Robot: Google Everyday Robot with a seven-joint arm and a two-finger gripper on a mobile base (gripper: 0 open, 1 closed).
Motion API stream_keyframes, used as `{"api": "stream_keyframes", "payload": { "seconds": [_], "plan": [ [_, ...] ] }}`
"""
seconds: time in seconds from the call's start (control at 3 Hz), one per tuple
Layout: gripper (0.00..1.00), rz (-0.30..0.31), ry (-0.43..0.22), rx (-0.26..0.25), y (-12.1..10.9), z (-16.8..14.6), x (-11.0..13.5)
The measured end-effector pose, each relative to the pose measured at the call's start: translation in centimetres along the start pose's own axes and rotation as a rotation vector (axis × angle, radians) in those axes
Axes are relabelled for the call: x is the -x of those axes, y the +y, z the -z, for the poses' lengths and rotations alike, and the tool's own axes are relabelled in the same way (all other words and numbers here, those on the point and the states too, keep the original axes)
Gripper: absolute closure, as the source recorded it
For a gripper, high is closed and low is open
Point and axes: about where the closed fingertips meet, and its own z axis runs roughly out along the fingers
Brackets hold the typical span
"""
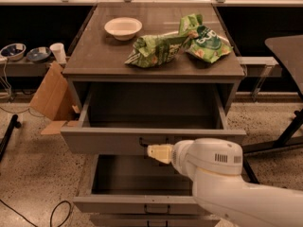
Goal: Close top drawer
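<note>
The top drawer (106, 140) of the grey cabinet stands pulled out, its deep box empty and its front panel facing me. Its dark handle (144, 141) shows at the panel's centre, partly behind my arm. My gripper (152, 151) is at the front panel, right by the handle, with its cream-coloured tip against or just before the panel. The white arm (222, 174) comes in from the lower right and hides the rest of the gripper.
A lower drawer (137, 203) is also pulled out beneath. On the cabinet top (94, 56) are a white bowl (123, 27) and two green snack bags (156, 48) (206, 41). Cardboard (49, 93) leans at the left. A dark table (289, 46) stands at the right.
</note>
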Motion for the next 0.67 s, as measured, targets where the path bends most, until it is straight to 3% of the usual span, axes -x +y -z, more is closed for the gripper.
{"api": "stream_keyframes", "payload": {
  "seconds": [0.67],
  "plan": [
    [0.0, -0.012, 0.003, 0.003, 0.08, 0.85, 0.52]
  ]
}}
